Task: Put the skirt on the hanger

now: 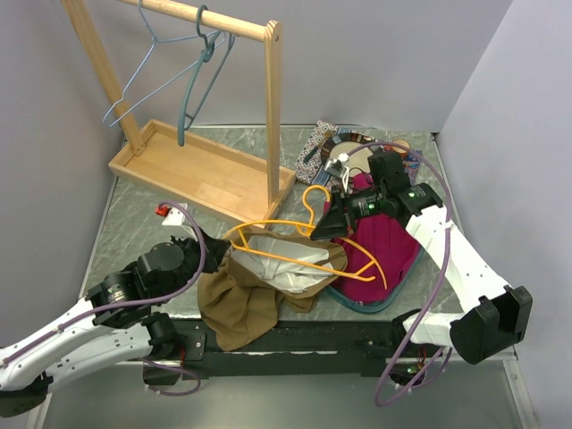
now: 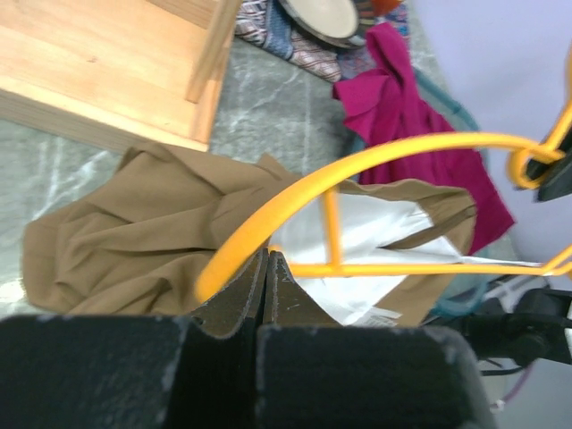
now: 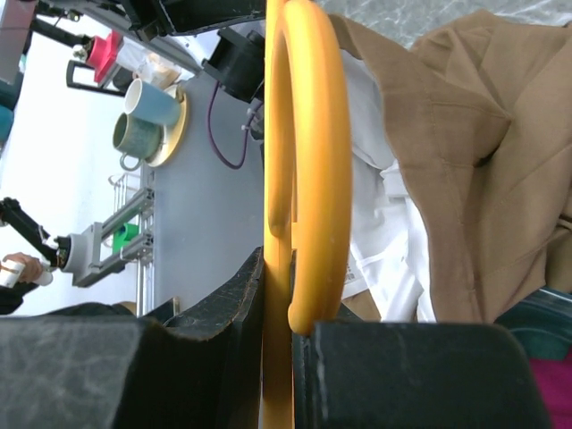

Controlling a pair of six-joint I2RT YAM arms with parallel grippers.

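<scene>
Brown cloth, thin and limp, is what I am dealing with: the skirt [image 1: 255,299] lies crumpled on the worktop [image 1: 143,223] just in front of my bases. Its white lining [image 1: 288,259] is turned up where the waist gapes open. The orange hanger [image 2: 393,150] lies across that opening, one shoulder reaching to the skirt's left edge.

My right pincer [image 3: 284,295] is clamped on the hanger at the foot of its hook, the jaws tight against the wire. My left pincer [image 2: 267,268] has its jaws pressed together at the skirt's far-left edge, right beside the hanger's tip. It looks to be pinching the waistband, though the cloth between the pads is hard to make out.

I judge the skirt light, soft and shapeless. It will sag and slide wherever it is unsupported, and the smooth lining is likely to slip on the wire. The waistband is the place to hold, since it is the firmest part. The hanger seems stiff and light, but thin and round, so it may twist in my grip.
</scene>
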